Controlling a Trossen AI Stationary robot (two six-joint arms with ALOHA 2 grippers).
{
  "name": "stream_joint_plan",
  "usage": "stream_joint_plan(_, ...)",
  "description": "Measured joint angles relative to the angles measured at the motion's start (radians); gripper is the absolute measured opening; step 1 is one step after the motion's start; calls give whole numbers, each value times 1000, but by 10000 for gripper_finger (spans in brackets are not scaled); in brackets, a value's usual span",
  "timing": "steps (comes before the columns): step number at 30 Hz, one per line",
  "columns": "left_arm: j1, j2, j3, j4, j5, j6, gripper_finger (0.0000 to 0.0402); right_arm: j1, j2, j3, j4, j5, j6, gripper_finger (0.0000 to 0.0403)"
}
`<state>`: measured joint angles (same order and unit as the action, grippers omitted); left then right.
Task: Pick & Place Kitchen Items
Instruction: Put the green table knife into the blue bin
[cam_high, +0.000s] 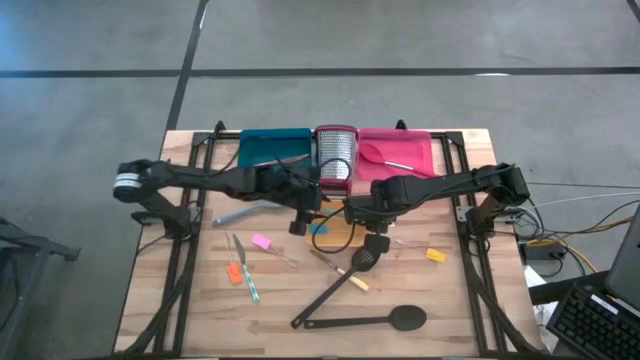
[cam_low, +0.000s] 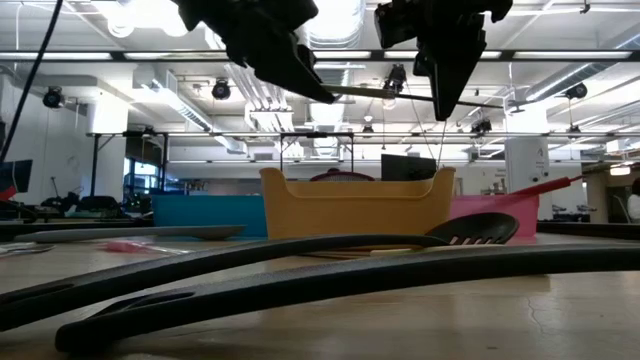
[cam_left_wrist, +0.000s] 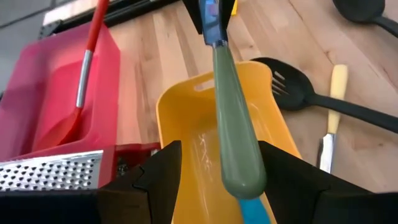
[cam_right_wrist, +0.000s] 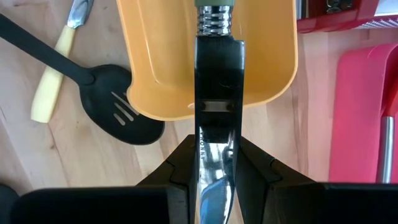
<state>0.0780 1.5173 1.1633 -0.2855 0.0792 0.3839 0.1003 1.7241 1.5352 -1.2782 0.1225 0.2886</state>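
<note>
A tool with a steel blade and a green handle hangs over the orange tray at mid-table. My right gripper is shut on its blade. My left gripper is open, with its fingers on either side of the handle's free end; a gap shows on one side. In the low view the tool runs about level between my left gripper and my right gripper. A blue piece lies in the tray. My right gripper pinches the steel blade between its two fingers, which sit on the blade's two long edges. The fingers come from above, pointing down. The tool is lifted clear over the orange tray, about level, with its green handle toward my left gripper.
At the far edge stand a teal tray, a steel grater and a pink tray holding a red-handled spoon. Nearer lie a black slotted spatula, a black spoon, a yellow-handled knife and small coloured pieces.
</note>
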Motion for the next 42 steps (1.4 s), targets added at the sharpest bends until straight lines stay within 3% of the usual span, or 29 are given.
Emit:
stream_joint_plan(19,0,32,37,-9,-3,-4,204,-1,0,-2,9,9,-4,62)
stream_joint_plan(23,-1,32,34,-11,-10,-3,167,-1,0,-2,10,11,-5,62)
stream_joint_plan(28,-1,32,33,-13,-12,-4,80,-2,0,-2,9,12,-2,62)
stream_joint_plan(42,0,31,33,-26,-14,5,76,-1,0,-2,22,9,4,62)
